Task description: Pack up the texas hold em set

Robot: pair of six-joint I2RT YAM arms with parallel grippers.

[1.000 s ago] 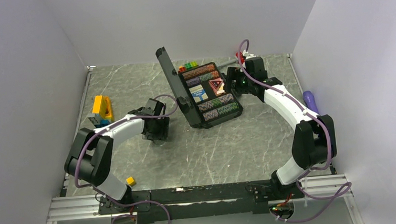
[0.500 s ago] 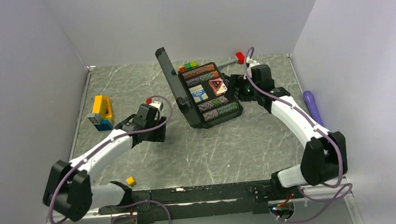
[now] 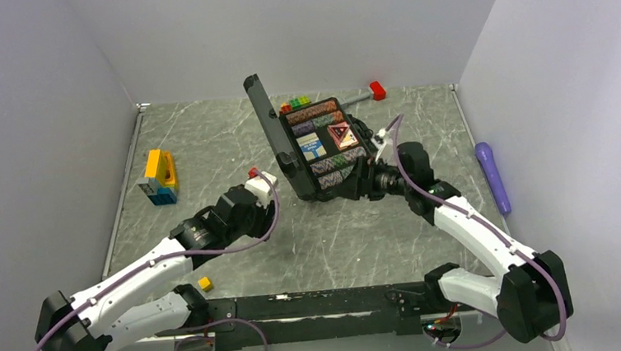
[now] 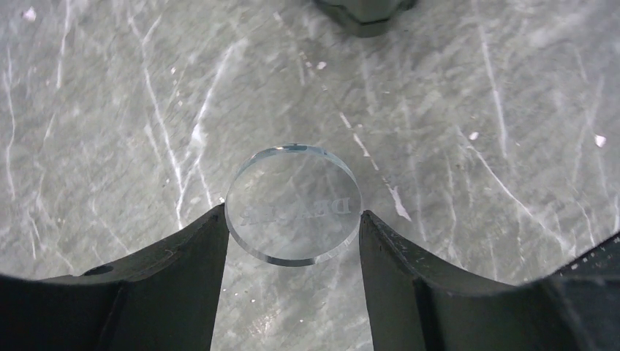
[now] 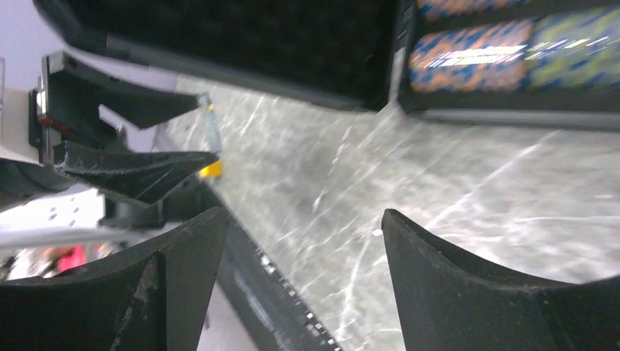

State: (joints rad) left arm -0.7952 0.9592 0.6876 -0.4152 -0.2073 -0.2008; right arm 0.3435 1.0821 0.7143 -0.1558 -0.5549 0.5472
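Briefcase (image 3: 269, 120) open, left jaws pinching clear disc (image 4: 292, 202), right jaws spread, yellow cube (image 3: 205, 284), purple cylinder (image 3: 493, 175) apart

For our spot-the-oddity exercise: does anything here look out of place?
Yes. A clear disc sits pinched in the left gripper, away from the open case where the chips and cards lie. Its lettering reads backwards, as if seen from behind.
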